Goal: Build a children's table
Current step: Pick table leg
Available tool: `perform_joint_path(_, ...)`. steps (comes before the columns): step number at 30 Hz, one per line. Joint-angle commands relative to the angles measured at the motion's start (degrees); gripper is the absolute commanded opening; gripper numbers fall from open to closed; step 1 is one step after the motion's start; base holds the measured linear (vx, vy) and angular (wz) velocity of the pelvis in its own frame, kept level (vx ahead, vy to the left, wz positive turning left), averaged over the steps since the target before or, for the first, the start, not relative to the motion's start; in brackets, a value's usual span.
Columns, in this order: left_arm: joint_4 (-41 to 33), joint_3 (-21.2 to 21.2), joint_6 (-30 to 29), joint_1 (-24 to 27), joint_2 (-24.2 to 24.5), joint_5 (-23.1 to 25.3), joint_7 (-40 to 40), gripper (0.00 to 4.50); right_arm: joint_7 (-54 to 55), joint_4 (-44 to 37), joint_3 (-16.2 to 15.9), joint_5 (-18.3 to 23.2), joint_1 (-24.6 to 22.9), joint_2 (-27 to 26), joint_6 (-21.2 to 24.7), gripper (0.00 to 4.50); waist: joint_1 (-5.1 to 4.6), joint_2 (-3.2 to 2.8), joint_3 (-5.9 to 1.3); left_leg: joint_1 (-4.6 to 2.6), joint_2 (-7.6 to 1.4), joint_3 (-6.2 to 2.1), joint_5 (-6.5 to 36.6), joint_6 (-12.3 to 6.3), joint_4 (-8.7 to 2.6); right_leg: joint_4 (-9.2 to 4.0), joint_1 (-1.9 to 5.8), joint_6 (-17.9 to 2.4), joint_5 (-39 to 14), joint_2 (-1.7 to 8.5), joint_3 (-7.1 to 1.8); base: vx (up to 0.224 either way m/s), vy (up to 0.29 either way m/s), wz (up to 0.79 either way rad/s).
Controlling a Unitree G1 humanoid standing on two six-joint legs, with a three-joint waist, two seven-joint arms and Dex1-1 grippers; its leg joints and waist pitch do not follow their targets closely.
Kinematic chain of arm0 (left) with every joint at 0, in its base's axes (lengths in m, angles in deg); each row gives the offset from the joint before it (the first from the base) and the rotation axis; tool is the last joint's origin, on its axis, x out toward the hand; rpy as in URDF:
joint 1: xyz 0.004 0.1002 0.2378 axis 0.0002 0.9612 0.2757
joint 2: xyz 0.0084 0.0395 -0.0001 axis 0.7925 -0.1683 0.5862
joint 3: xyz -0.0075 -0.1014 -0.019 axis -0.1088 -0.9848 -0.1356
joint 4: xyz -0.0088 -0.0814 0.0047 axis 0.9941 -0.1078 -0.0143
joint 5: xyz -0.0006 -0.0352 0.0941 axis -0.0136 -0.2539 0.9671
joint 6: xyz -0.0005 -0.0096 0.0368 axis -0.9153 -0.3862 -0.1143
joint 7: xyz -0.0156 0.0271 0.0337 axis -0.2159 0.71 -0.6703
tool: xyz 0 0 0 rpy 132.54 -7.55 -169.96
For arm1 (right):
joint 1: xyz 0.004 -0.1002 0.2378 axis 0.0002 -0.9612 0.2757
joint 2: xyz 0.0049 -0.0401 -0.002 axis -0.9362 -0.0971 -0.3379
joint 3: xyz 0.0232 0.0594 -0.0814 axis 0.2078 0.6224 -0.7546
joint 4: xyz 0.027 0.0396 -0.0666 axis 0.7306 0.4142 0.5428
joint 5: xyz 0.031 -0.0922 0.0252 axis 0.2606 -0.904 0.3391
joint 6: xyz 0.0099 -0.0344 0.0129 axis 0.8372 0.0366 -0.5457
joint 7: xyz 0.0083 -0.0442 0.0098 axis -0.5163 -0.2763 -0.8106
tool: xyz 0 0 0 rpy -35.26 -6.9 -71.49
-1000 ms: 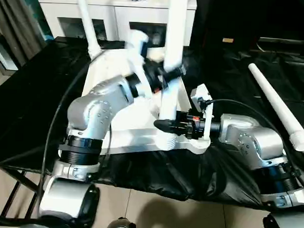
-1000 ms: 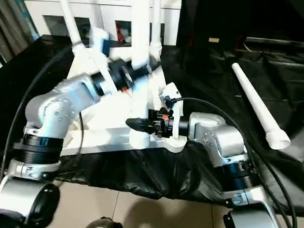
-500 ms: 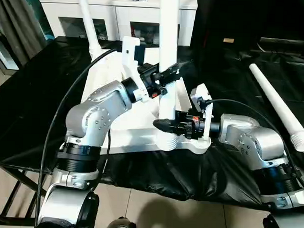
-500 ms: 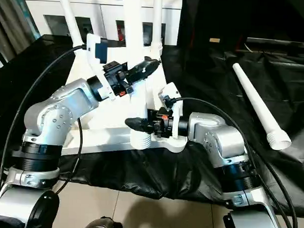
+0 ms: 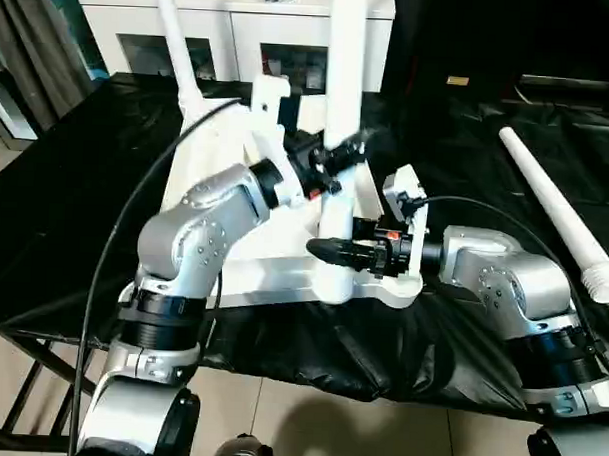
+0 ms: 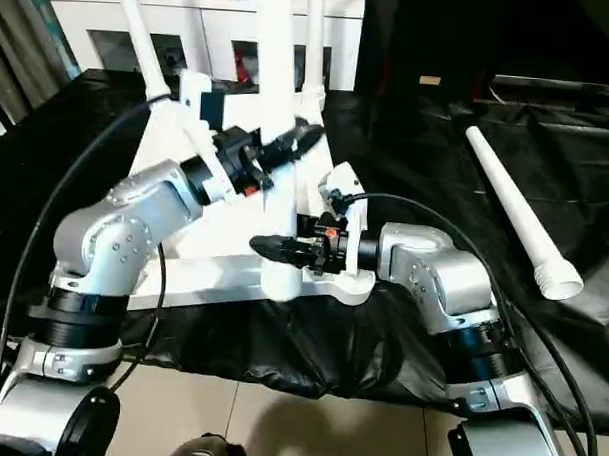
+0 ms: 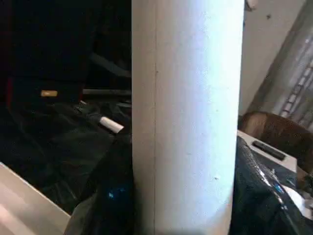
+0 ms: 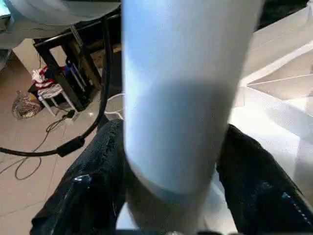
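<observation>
1. Table top (image 5: 238,261) lies underside up on the black-draped surface (image 5: 65,210); one leg (image 5: 340,139) is held upright at its near edge, not in a socket.
2. Left gripper (image 5: 339,154) pinches the leg mid-shaft; right gripper (image 5: 329,251) straddles it low, contact uncertain.
3. Judgement: hollow plastic, light, stiff, smooth; likely slips. Grip low near the flare for seating force.
4. Spare leg (image 5: 555,212) lies well apart.

Left gripper (image 5: 339,154) above right gripper (image 5: 329,251), jaws parted.
</observation>
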State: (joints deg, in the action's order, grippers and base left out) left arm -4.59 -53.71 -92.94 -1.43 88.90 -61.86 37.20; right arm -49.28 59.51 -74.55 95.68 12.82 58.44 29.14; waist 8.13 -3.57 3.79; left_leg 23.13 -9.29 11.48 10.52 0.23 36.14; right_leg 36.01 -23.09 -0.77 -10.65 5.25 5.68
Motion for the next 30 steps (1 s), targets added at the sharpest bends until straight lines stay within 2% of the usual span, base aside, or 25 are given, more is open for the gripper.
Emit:
perform_joint_path(1,-1.78,0.71,-0.74,0.02,0.68,-1.03,-1.23,1.80,-1.56,0.21,-0.64,-0.01,1.24,0.57,0.21,2.87,-0.06,1.71,-4.95,-1.36,-4.16,-2.28,6.46,-2.10,-4.00,-4.50,2.82,-9.78,-13.52,4.65,-3.51,0.000,0.000,0.00)
perform_joint_path(3,-1.70,0.59,-0.81,-0.13,0.90,-1.49,-1.76,1.80,-3.62,-0.01,-1.52,0.32,1.15,1.48,0.90,2.87,-0.09,1.89,-4.90,-1.33,-4.11,-2.26,6.67,-2.05,-4.02,-4.56,2.84,-9.60,-14.03,4.61,-3.51,0.000,0.000,0.00)
perform_joint_path(5,-1.86,0.68,-0.87,-0.28,1.12,-1.85,-2.30,1.80,-4.56,0.14,-2.19,0.18,1.00,2.01,1.26,2.87,-0.04,1.82,-4.89,-1.32,-4.18,-2.31,6.45,-1.98,-4.02,-4.55,2.82,-9.62,-13.83,4.61,-3.50,0.000,0.000,0.00)
perform_joint_path(11,-3.06,1.00,-1.78,-0.07,1.02,-3.21,-3.98,1.80,-5.58,0.55,-2.73,0.37,0.92,2.16,1.65,2.87,-0.11,1.93,-4.94,-1.38,-4.24,-2.30,6.50,-1.93,-4.03,-4.35,2.81,-10.50,-12.34,4.62,-3.52,0.000,0.000,0.00)
perform_joint_path(20,-4.37,2.78,-3.31,0.30,1.80,-4.82,-6.52,1.80,-7.17,0.98,-2.95,0.80,0.89,2.20,1.96,2.87,-0.11,1.94,-4.92,-1.33,-4.19,-2.31,6.57,-1.76,-4.03,-4.35,2.89,-10.39,-12.51,4.62,-3.56,0.000,0.000,0.00)
perform_joint_path(25,-4.15,2.50,-3.41,0.05,1.49,-4.98,-6.65,1.80,-7.85,0.97,-3.09,1.04,0.62,2.14,2.17,2.40,-0.11,1.79,-4.94,-1.44,-4.28,-2.34,7.13,-1.53,-4.08,-4.42,2.84,-10.40,-12.71,4.57,-3.52,0.000,0.000,0.00)
perform_joint_path(26,-4.13,2.46,-3.44,-0.01,1.43,-5.01,-6.65,1.80,-7.95,0.96,-3.10,1.09,0.57,2.13,2.21,2.17,-0.11,1.86,-4.93,-1.47,-4.25,-2.33,7.24,-1.46,-4.09,-4.42,2.84,-10.39,-12.77,4.55,-3.54,0.000,0.000,0.00)
perform_joint_path(30,-3.90,2.28,-3.56,-0.41,1.15,-5.42,-6.70,1.80,-8.41,0.81,-3.25,1.11,0.12,1.93,2.42,1.97,-0.06,1.78,-4.96,-1.39,-4.23,-2.35,7.06,-1.45,-4.05,-4.40,2.90,-10.45,-12.51,4.62,-3.53,0.000,0.000,0.00)
